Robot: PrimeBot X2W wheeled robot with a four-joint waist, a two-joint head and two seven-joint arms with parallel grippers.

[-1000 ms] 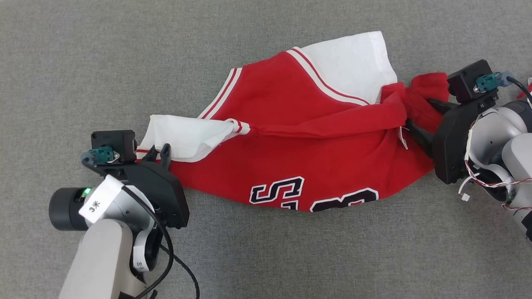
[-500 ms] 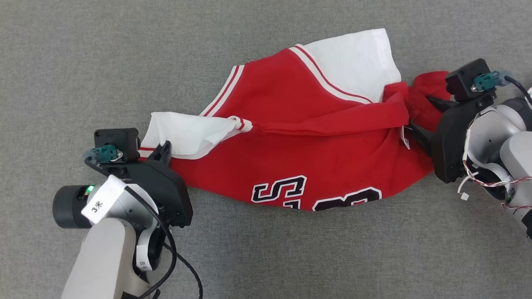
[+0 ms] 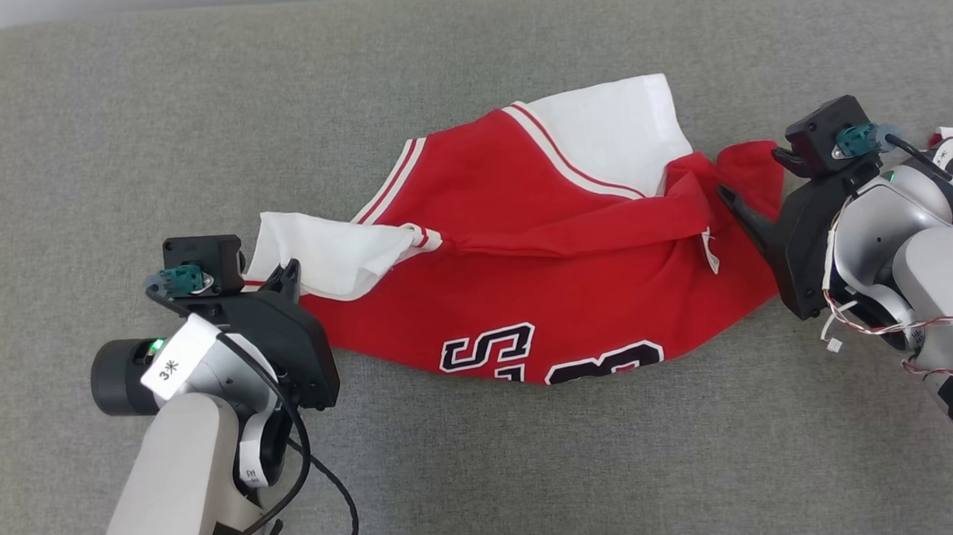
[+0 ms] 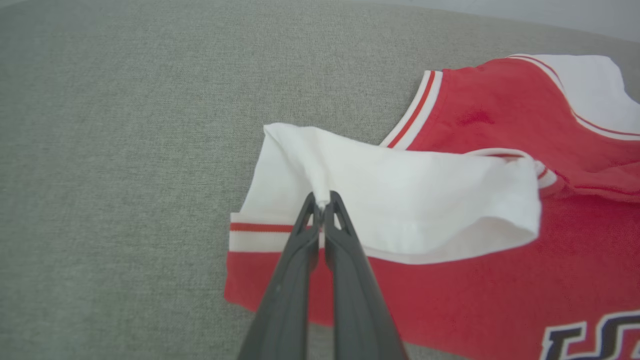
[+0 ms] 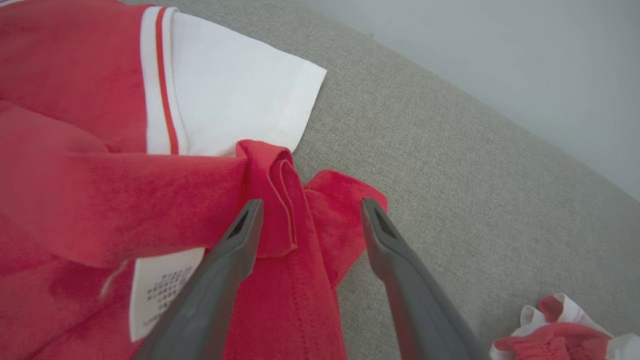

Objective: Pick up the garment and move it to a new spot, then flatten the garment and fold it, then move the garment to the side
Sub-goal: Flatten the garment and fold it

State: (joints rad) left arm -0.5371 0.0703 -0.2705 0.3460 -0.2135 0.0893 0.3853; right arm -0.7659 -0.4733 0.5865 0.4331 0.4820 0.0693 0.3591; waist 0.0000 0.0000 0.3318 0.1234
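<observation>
Left gripper [image 4: 322, 201] has clamped onto the white sleeve [image 4: 400, 200], you see right gripper [image 5: 310, 207] spread wide over a red fold [image 5: 280, 195], gripping nothing, garment [image 3: 543, 288] lies crumpled mid grey cushion [image 3: 466, 64], between your grippers

A red knit shirt with white sleeves [image 3: 542, 280] and red-striped white trim lies rumpled, stretched from 9 to 3 o'clock across a grey woven surface [image 3: 191, 111]. One white sleeve [image 3: 329, 255] is folded over at 9 o'clock; the other sleeve [image 3: 608, 130] lies flat toward 1 o'clock. Black-and-white lettering [image 3: 489, 352] shows along the 6 o'clock edge. A bunched red corner [image 3: 744, 168] and a white label [image 3: 710, 251] sit at 3 o'clock.
</observation>
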